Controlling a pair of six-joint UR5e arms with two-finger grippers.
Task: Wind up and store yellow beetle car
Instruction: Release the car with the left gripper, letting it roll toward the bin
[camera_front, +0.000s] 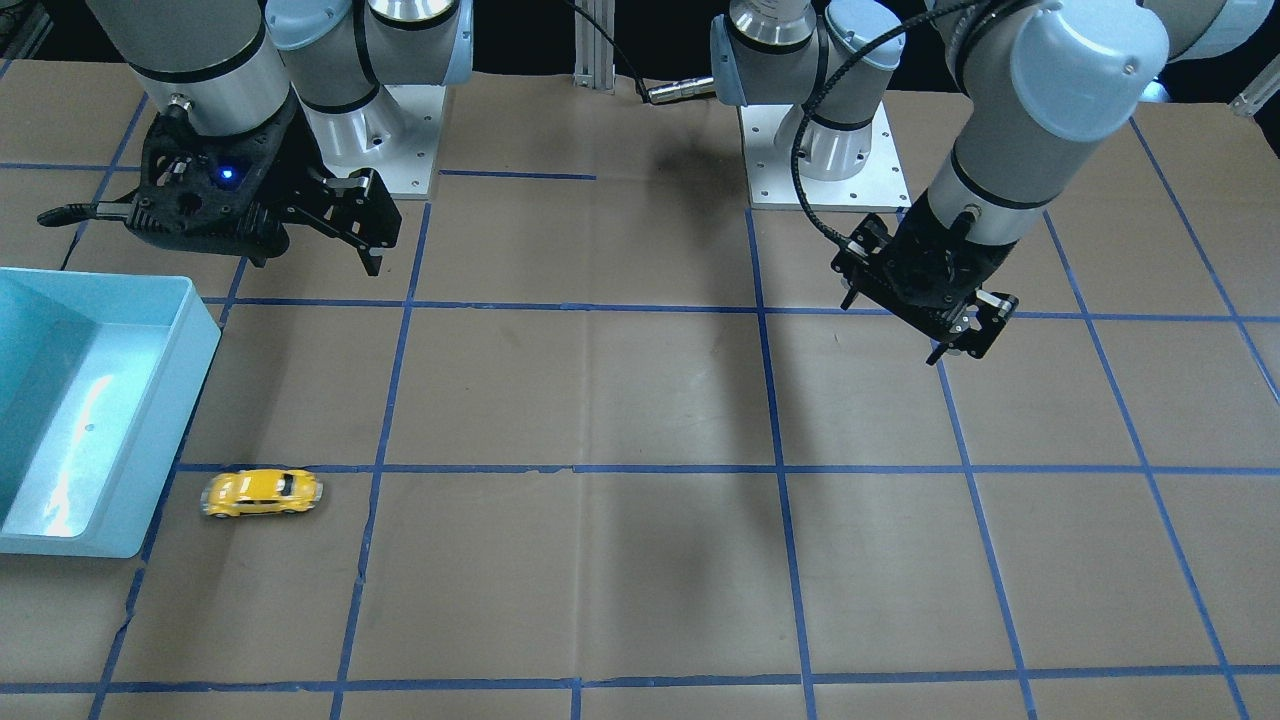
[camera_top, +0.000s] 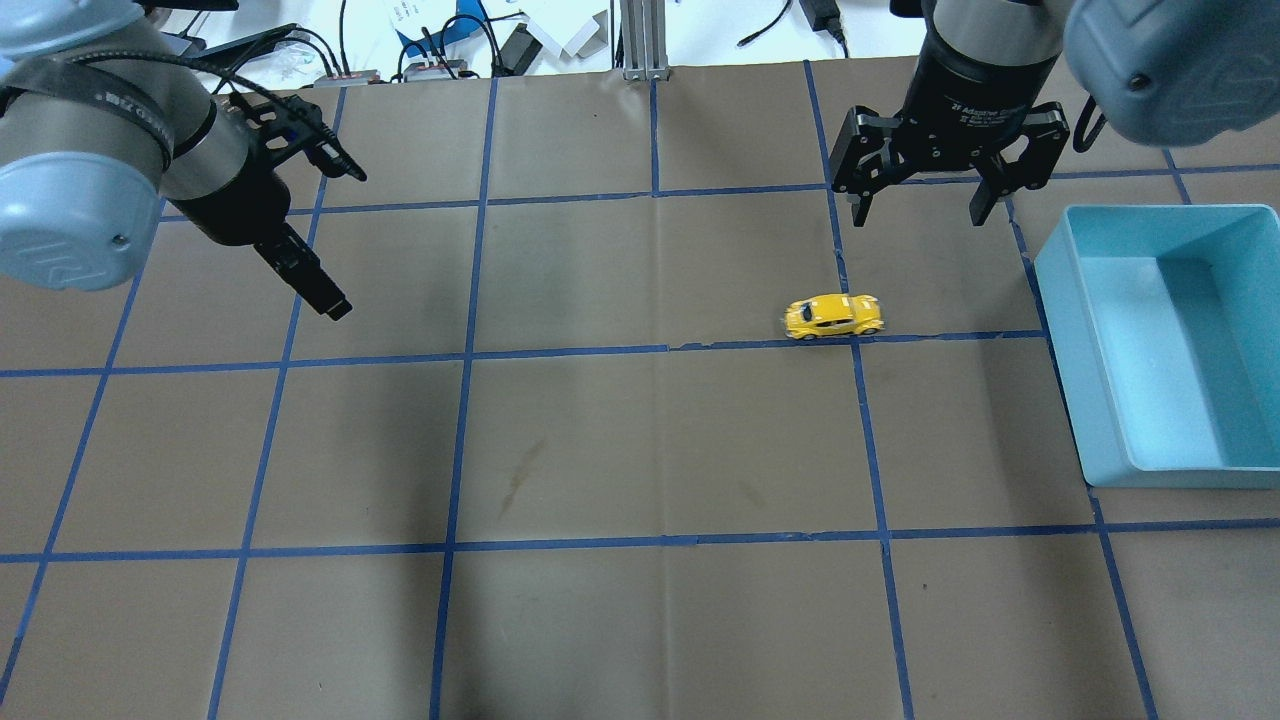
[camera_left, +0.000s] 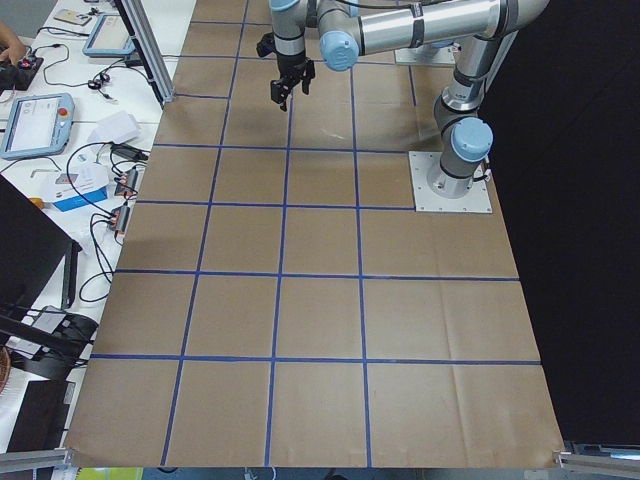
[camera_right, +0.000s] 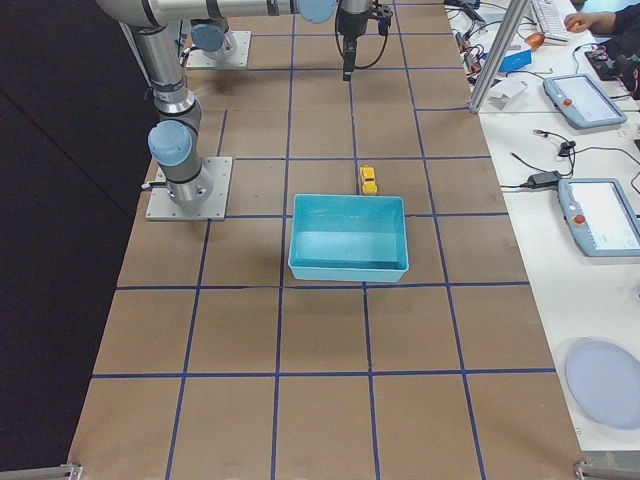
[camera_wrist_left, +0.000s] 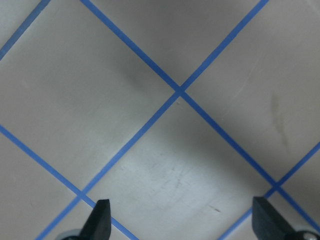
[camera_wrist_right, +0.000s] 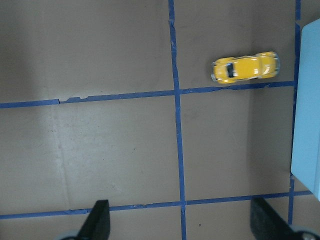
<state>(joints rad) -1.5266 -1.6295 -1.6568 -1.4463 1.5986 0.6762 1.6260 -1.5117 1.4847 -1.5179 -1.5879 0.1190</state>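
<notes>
Well, the yellow beetle car (camera_top: 833, 316) sits on its wheels on the brown surface (camera_top: 600, 450), its lower side just against a blue tape line (camera_top: 560, 352), and neither arm has hold of it. From over the robot's shoulders the right hand (camera_top: 920, 212) hangs above the surface with its fingers spread wide, the car at about 7 o'clock from it and well apart. The left hand (camera_top: 342, 240) is far off at 9 o'clock, fingers also spread and nothing between them. My worry is the wheels: a finger that lands a bit off on that glossy, rounded body would likely nudge the car along the surface instead of pinching it. A car dragged back to wind it and then let slip could shoot away, perhaps off the edge. The blue bin (camera_top: 1080, 350) stands at 3 o'clock from the car, near but not touching, so its wall is the one thing close enough to catch a finger or stop a rolling car. Beyond the surface, at 12 o'clock, lie cables and papers (camera_top: 430, 40), out of the way.
</notes>
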